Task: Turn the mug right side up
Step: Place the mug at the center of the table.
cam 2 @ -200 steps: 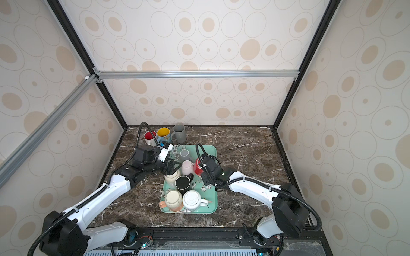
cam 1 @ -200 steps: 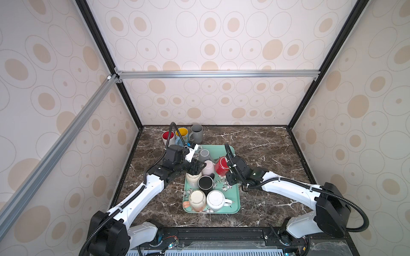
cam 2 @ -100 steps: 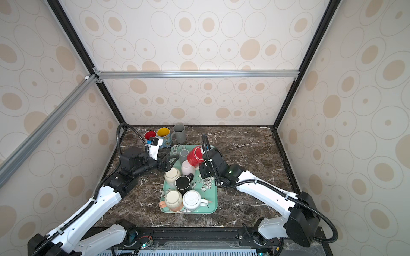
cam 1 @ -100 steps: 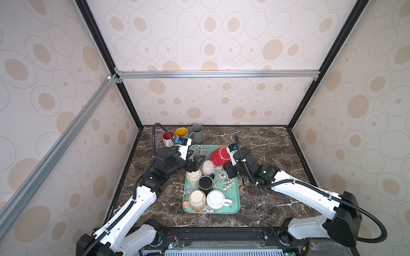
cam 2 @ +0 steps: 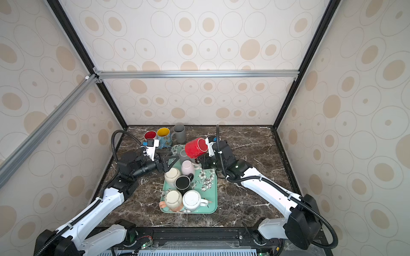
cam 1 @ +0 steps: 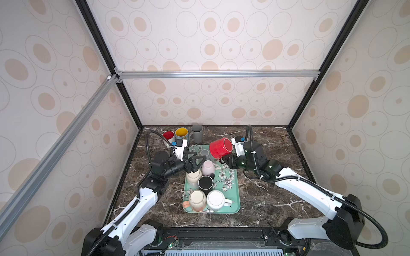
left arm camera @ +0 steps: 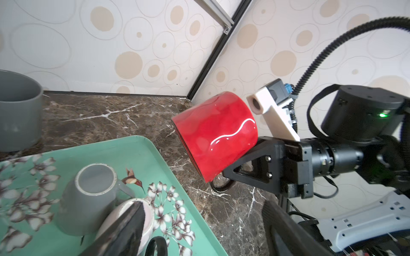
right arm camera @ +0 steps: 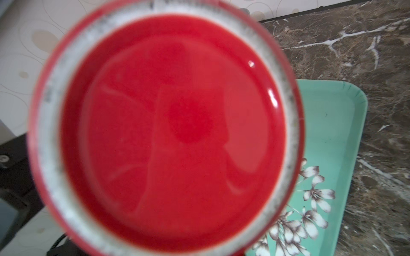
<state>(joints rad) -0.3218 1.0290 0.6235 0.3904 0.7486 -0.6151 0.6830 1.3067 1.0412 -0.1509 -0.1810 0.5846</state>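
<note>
With the right gripper [left arm camera: 228,176] pinching only the handle [left arm camera: 221,190], the red mug [left arm camera: 216,135] is hanging on its side in the air by the tray's [left arm camera: 142,150] far corner and is risking to swivel and drop onto the cups [cam 1: 205,182], while the left gripper [cam 1: 198,158] is hovering with fingers spread.

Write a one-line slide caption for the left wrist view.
Jaws of the right arm hold the red mug tilted in mid-air near the green tray with an upturned grey mug.
</note>
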